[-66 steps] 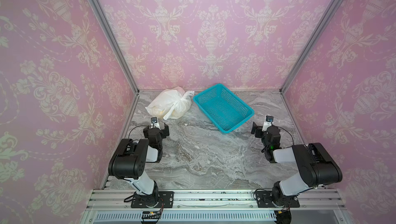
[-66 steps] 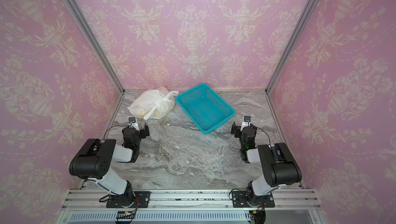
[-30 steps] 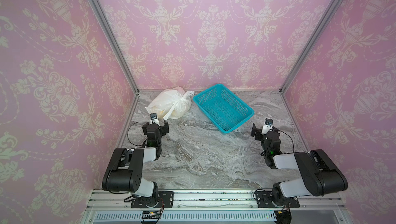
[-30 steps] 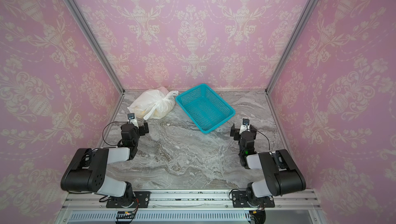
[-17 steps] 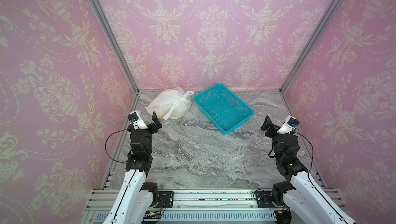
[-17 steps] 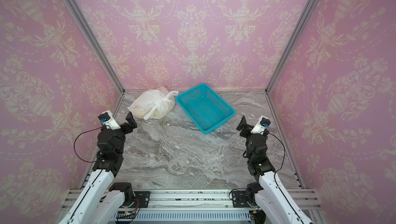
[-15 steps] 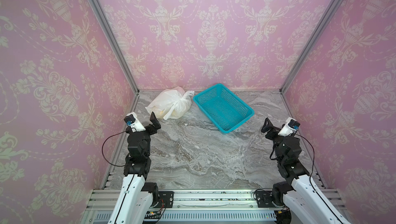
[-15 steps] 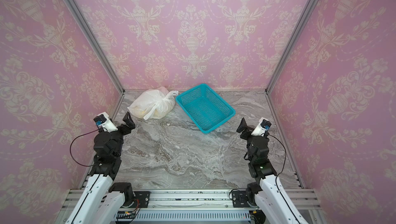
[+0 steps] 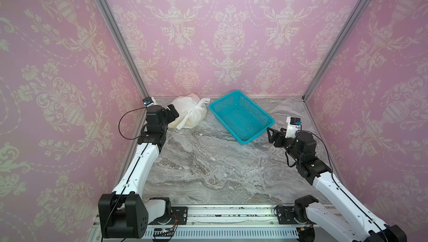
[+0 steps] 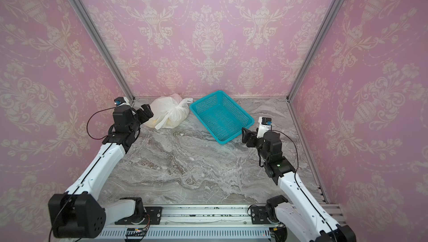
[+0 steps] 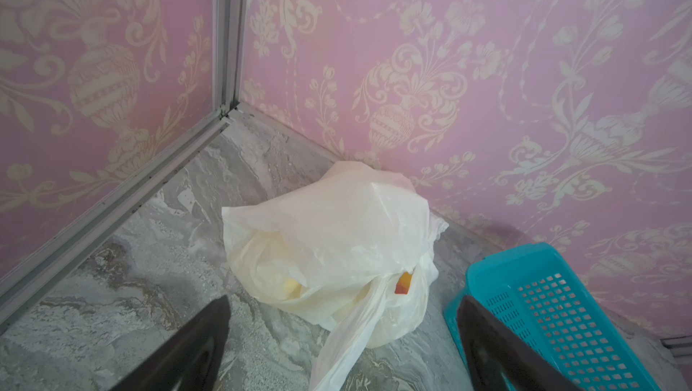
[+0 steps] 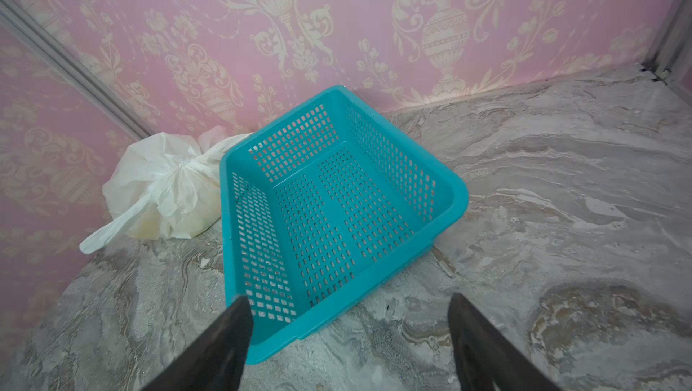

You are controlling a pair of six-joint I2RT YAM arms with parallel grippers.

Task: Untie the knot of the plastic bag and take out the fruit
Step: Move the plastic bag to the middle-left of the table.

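The plastic bag (image 9: 188, 111) sits on the grey worktop (image 9: 208, 166) in the far left corner, at the upper middle of both top views. It is close up to the pink back wall (image 9: 231, 43). The bag is white, crinkly and puffed up.

The knot (image 12: 182, 168) is a small tight twist on the side of the bag that faces the blue-green basket (image 9: 242, 118). It is done up. One long white strip (image 12: 112, 230) comes out from the knot and lies on the worktop toward the front.

The fruit (image 11: 403, 283) is inside the bag. In the left wrist view a small orange-red bit shows through a gap. A yellow bit shows dimly through the thin plastic. I cannot tell how many pieces there are.

The basket stands just to the right of the bag in both top views, and it is turned at a slant.

The left gripper (image 9: 173, 113) is raised above the worktop at the left side of the bag and points at it. Its jaws are wide apart and hold nothing.

The right gripper (image 9: 270, 134) is at the right of the frame, near the basket's front corner, and points at the basket. Its jaws are wide apart too and hold nothing.
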